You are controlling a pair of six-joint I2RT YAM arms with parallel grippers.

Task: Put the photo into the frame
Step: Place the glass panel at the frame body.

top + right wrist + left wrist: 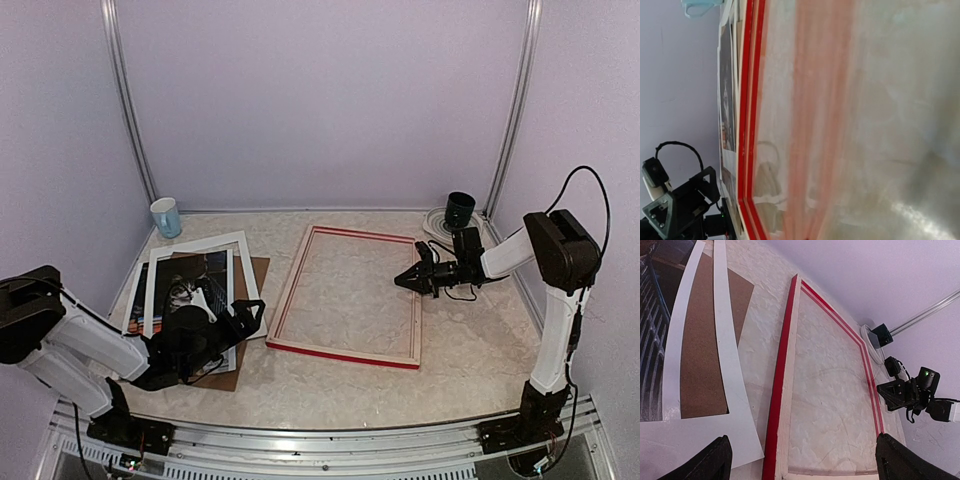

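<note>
Lying central, the frame point(342, 355) leaves bare table point(470, 340) rightward; the photo point(190, 285) lies by the left edge. My left gripper point(250, 320) gapes beside it; my right gripper point(402, 281), clenched, overhangs the frame's right rail.

Inside the frame point(340, 352) the table point(330, 395) lies bare and open from above; a narrow bare strip runs between its left rail and the brown board point(258, 272); the right gripper point(405, 281) sits at the right rail; the left gripper point(238, 325) covers part of the board; a blue cup point(166, 217) and a dark cup point(459, 210) stand at the far corners.
</note>
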